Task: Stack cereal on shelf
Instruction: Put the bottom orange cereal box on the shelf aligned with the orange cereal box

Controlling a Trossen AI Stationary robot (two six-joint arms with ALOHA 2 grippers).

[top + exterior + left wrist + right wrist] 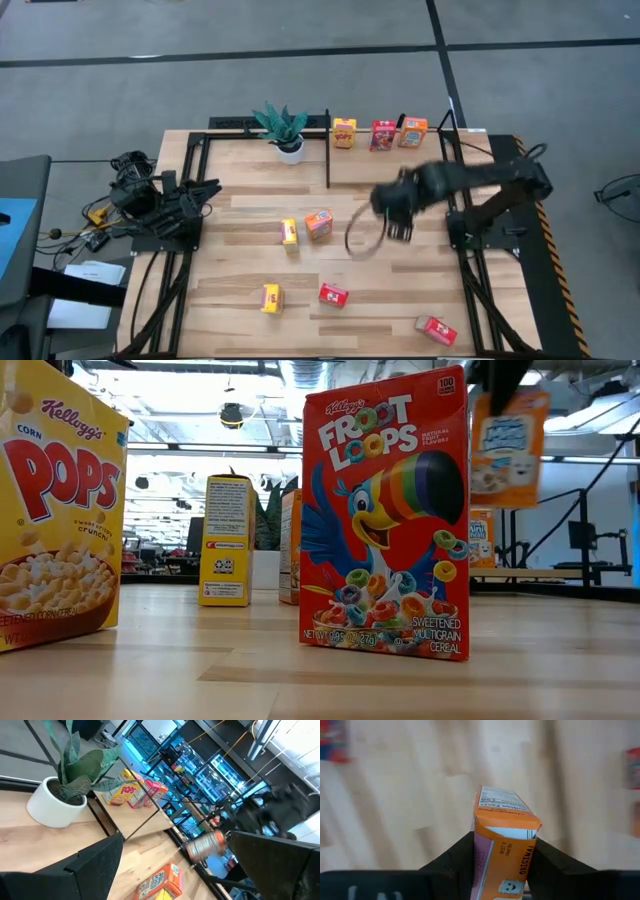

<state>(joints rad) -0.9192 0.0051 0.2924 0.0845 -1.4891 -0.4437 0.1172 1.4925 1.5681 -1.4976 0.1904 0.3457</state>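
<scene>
Orange cardboard cereal box (504,845) sits pinched between the two dark fingers of the right gripper (501,870), held by its broad faces with its top flap facing the wrist. In the high view that gripper (398,208) hangs in the air over the right half of the light wood table (240,300), short of the shelf (390,165), the black-railed section along the table's far edge. Three small boxes already stand in a row there: a yellow one (344,132), a red one (382,134) and an orange one (413,131).

Five more wait on the table: a yellow box (289,232) and an orange box (318,223) close together near the middle, a yellow box (271,297) and a red box (333,295) nearer the front edge, and a red one (435,329) lying by the front right corner.

The left gripper (200,192) rests by the left edge with its fingers spread wide, holding nothing, and faces across the table, past the potted green plant in a white pot (286,131) at the far edge.

The main hazard, I judge, is the grip itself: the thin card could twist or slip on the way over. A low approach could also clip a black post (327,150) or topple the standing row, and a tilted release could tip the new box.
</scene>
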